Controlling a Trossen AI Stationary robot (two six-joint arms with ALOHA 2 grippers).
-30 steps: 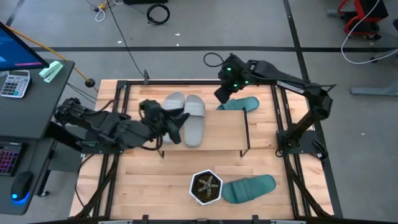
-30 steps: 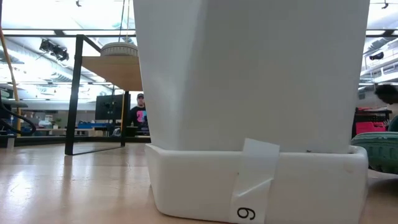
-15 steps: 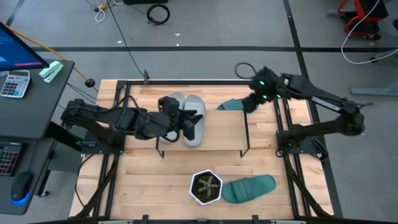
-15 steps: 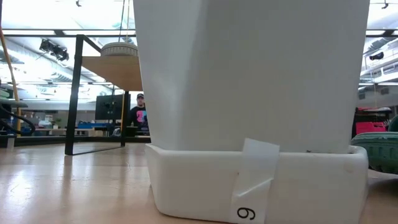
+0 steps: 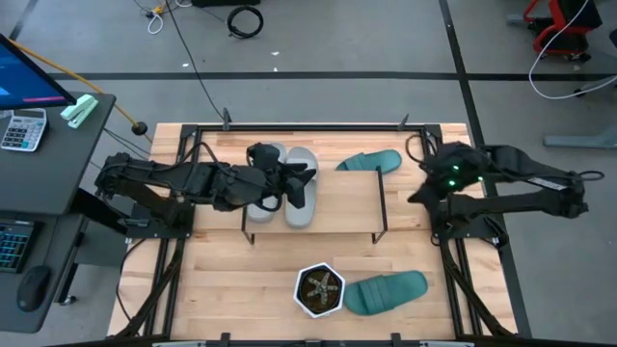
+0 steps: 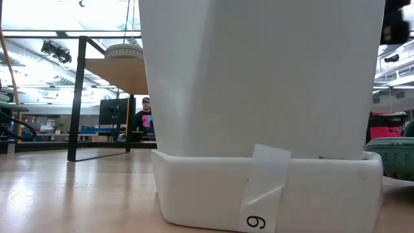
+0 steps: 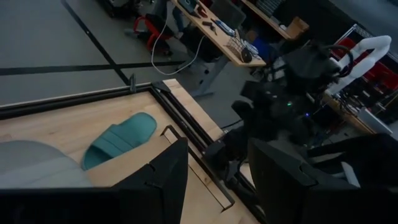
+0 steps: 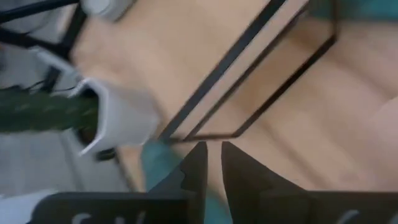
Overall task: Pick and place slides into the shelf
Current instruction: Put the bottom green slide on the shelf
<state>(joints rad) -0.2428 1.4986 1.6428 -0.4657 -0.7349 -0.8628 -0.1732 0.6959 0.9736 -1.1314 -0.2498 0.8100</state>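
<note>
Two light grey slides (image 5: 301, 188) lie side by side on the left part of the shelf (image 5: 342, 207), soles on its wooden top. My left gripper (image 5: 301, 178) hovers open over their straps, and nothing shows between its fingers in the left wrist view (image 7: 217, 180). One teal slide (image 5: 371, 161) lies on the table at the shelf's far right corner. The other teal slide (image 5: 386, 292) lies near the front edge. My right gripper (image 5: 417, 196) hangs by the table's right side, its fingers (image 8: 214, 162) parted by a narrow gap and holding nothing.
A white hexagonal plant pot (image 5: 320, 289) stands near the front edge, just left of the near teal slide, and fills the low view (image 6: 259, 97). Black frame rails (image 5: 439, 193) run along the table's sides. A desk with a calculator (image 5: 24, 125) stands to the left.
My right gripper has drawn away from the far teal slide, toward the table's right edge and nearer, tipping further down. The teal slide has stayed where it lay. My left gripper has moved a little toward the right, over the grey slides.
</note>
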